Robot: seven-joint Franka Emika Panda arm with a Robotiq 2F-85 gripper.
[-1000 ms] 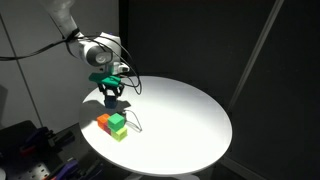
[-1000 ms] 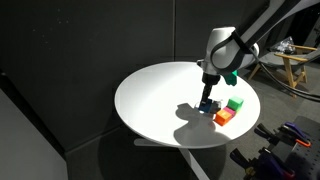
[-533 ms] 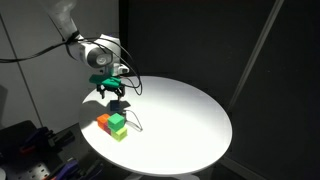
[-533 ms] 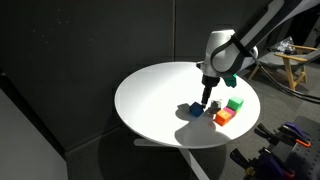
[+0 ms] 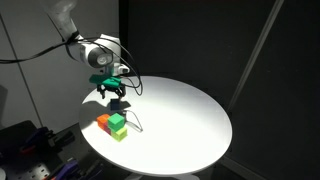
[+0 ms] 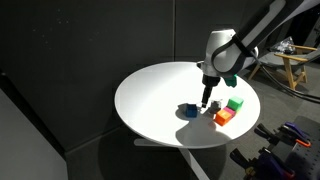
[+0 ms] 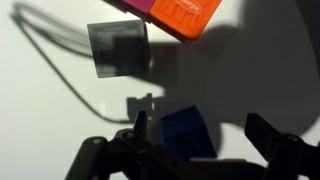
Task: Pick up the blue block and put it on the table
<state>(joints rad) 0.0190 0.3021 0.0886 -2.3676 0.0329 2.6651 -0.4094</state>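
1. Blue block (image 6: 190, 110) rests on the white table (image 6: 150, 95) in an exterior view. It lies toward the near edge of the round top, with bare white surface stretching away on its left.
2. Just right of it and a little above, the gripper (image 6: 206, 98) hangs with its jaws spread wide apart. In the wrist view the cube lies low between the two fingers (image 7: 140, 122), closer to one than the other. As far as can be told, neither finger presses on it.
3. Further right sit the red-orange block (image 6: 222, 118) and the green block (image 6: 234, 103), with a pink one between them, apart from the blue one. Nothing is stacked on them.
4. Judged from this layout, the main work looks finished: the cube is down on the tabletop on its own, flat and unclamped.
5. What seems left is small. The arm is already clear, and the nearer finger hangs well above the cube.
6. That finger does not touch the cube, since there is a clear gap below it.
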